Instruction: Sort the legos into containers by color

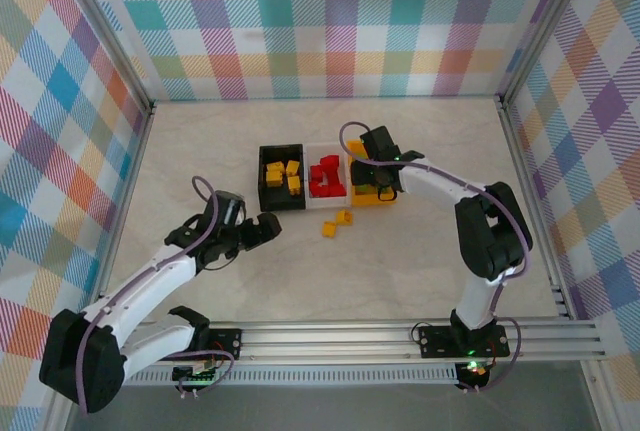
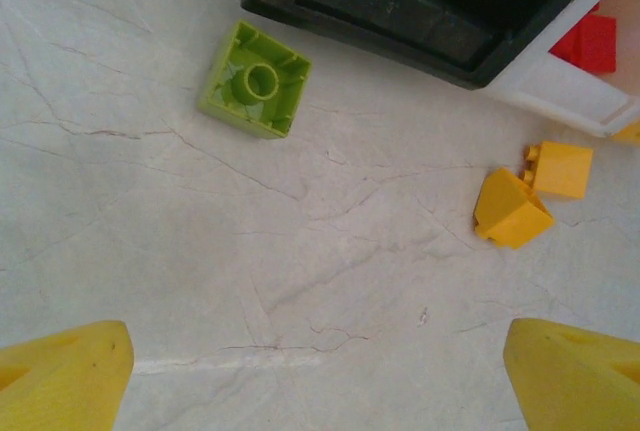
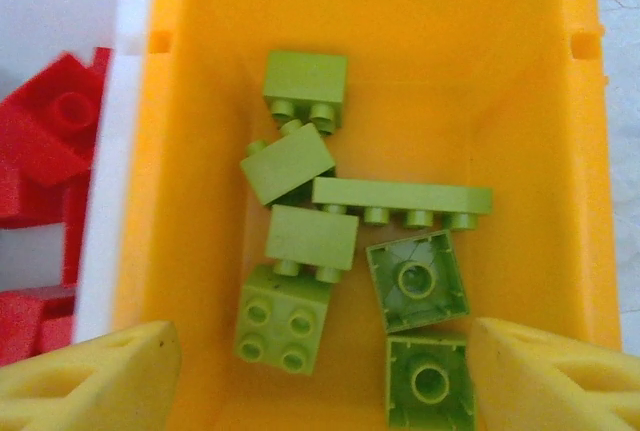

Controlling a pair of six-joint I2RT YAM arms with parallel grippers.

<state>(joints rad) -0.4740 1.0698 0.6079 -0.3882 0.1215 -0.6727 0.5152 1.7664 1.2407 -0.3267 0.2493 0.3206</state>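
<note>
Nothing readable here tbh. No print, logo or number on the legos (image 3: 400,196), the orange bin (image 3: 525,71), the black bin (image 2: 400,13) or the white bin (image 2: 560,99).

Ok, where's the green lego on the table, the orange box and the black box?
green lego (image 2: 253,92), left wrist view, middle of its hollow underside.
orange box (image 3: 420,41), right wrist view, bare inner wall.
black box (image 2: 400,13), left wrist view, outer side wall.

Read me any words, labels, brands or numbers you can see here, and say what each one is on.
None can be read.
The black bin, white bin, orange bin and lime bricks show no print, only plain plastic and studs.
The small circuit board at the near edge is too small to read.
</note>
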